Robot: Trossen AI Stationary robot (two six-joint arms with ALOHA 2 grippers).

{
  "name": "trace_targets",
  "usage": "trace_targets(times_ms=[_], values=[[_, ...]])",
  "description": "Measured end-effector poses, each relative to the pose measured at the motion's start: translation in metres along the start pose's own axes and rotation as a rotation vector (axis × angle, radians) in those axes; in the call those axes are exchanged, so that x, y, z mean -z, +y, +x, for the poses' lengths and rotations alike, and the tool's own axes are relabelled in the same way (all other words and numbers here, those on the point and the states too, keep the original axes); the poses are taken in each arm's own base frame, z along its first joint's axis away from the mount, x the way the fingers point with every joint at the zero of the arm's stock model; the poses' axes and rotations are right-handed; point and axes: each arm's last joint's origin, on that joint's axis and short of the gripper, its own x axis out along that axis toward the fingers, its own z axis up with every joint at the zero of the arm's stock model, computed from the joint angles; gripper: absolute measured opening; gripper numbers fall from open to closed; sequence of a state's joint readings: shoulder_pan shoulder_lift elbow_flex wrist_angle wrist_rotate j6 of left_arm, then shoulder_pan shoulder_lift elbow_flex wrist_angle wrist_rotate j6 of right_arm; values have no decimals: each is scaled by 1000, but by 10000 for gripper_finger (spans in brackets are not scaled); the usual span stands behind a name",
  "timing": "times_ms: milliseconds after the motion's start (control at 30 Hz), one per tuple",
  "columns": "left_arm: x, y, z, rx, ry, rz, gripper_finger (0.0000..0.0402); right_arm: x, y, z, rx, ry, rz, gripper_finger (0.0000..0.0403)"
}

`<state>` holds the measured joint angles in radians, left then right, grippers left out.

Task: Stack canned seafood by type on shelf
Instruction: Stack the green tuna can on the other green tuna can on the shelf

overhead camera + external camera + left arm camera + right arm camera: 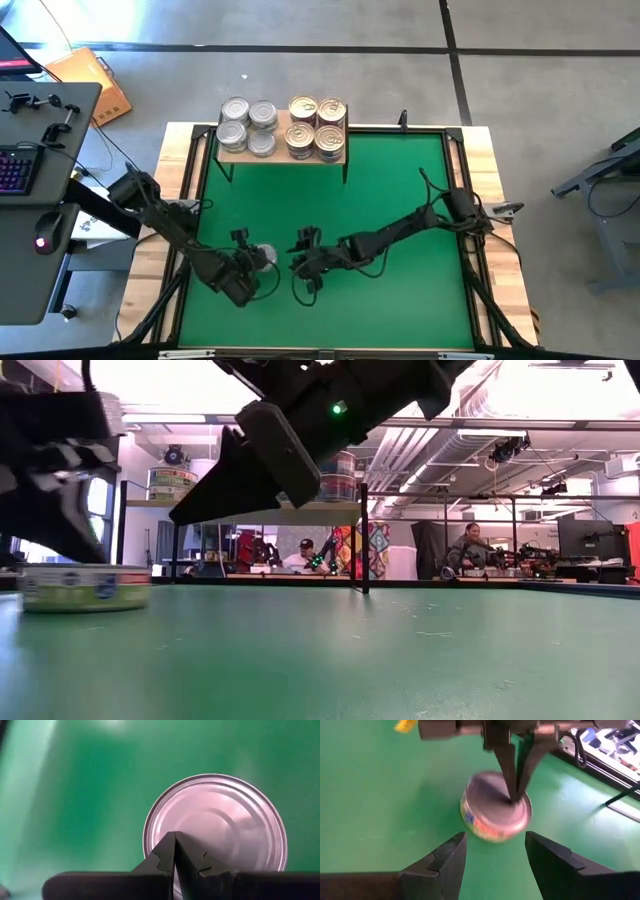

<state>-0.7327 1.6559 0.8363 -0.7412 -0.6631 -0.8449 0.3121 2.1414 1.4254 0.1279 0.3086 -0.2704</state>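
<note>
From above, one silver tin (264, 256) sits on the green mat (380, 180), near the front. The left claw (250, 262) is right at it, pinched shut. The right claw (303, 262) waits just beside the tin, half open and holding nothing. At the back edge, the small wooden shelf (283, 152) carries silver tins (247, 126) on one side and gold tins (317, 125) on the other. Lots of bare mat lies between.

From table height, the tin (84, 586) rests flat on the mat.

The left wrist view shows closed fingers (160, 862) over the plain lid (220, 820).

The right wrist view shows two fingers (445, 860) spread apart, with the tin (490, 815) ahead and the left claw's tips (515, 795) touching its lid.
</note>
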Motion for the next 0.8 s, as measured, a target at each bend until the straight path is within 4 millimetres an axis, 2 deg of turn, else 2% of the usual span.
trace_targets(times_ms=[100,200,367,567,667,800], values=[[-6,-1,8,-31,-104,77,0,2,-7,2,-7,-3,-8,197],[-18,-3,5,-77,-211,167,0,2,-7,3,-36,-7,6,200],[-25,1,-2,-113,-257,144,0,1,-3,2,-95,-19,6,219],[-6,12,-1,-43,-196,3,0,4,-3,4,-96,-12,7,242],[11,16,8,32,-179,-61,0,5,-3,6,-91,-17,10,244],[24,19,19,86,-278,-126,0,7,-2,9,-89,-24,11,244]])
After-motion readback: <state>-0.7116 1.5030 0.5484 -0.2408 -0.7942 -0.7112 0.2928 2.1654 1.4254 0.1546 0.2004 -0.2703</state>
